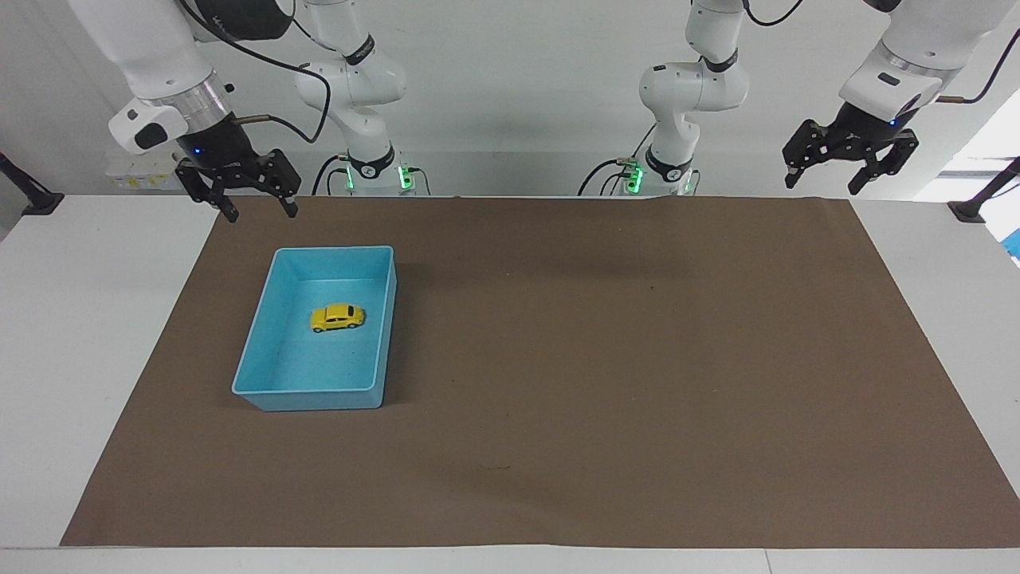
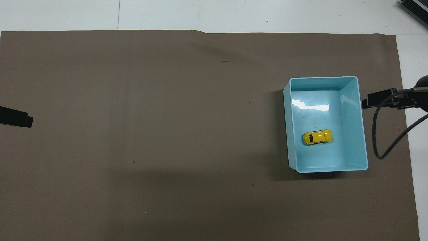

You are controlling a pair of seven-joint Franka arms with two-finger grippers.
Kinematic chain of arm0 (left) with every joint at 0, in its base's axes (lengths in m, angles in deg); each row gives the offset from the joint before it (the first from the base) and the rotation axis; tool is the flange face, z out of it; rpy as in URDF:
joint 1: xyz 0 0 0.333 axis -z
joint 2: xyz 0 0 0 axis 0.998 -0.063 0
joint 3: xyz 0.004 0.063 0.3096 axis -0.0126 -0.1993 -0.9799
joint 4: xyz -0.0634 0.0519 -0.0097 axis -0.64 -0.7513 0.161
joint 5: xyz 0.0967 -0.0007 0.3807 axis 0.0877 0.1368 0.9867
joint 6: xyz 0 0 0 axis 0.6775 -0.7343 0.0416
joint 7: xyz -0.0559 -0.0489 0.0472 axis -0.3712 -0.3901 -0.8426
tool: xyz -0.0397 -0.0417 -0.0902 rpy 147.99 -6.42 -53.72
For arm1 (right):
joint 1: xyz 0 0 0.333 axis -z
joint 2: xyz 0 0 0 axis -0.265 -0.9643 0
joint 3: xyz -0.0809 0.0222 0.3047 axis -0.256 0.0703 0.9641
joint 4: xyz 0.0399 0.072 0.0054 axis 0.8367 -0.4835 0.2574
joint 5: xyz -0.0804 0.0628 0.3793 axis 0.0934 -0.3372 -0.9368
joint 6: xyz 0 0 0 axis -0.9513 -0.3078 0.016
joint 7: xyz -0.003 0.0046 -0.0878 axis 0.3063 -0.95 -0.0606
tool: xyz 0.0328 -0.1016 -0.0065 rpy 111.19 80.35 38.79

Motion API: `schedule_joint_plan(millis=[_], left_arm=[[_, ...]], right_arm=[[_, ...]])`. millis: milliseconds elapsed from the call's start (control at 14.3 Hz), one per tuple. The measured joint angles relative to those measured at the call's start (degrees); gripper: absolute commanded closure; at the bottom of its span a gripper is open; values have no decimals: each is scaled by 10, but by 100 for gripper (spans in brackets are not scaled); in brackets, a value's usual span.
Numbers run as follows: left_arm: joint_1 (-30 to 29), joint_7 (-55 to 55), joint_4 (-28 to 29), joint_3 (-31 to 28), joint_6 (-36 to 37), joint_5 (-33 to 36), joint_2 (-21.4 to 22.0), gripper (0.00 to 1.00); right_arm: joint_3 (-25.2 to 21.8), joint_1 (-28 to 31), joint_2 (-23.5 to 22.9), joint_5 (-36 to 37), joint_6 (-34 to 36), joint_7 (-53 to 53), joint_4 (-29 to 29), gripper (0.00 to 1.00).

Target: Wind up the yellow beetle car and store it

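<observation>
The yellow beetle car (image 1: 337,317) (image 2: 317,137) sits on its wheels inside the light blue bin (image 1: 253,347) (image 2: 360,113), in the half nearer to the robots. Nothing holds it. My right gripper (image 1: 263,215) hangs open and empty in the air, over the brown mat's edge, off the bin's corner toward the right arm's end of the table. One of its fingers (image 2: 379,98) shows beside the bin in the overhead view. My left gripper (image 1: 821,187) waits open and empty, raised over the mat's edge at the left arm's end.
A brown mat (image 1: 606,359) covers most of the white table (image 1: 88,319). The bin stands on it toward the right arm's end. A black cable (image 2: 384,137) loops down from the right wrist beside the bin.
</observation>
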Motion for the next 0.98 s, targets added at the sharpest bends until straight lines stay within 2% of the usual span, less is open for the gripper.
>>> schedule_joint_plan(millis=[350,979], left_arm=[[0,0,0,0,0,0,0,0],[0,-1,0,0,17,0,0,0]], right_arm=[[7,-11,-2,35,30,0,10,0],[6,-6,-2,39,31,0,10,0]])
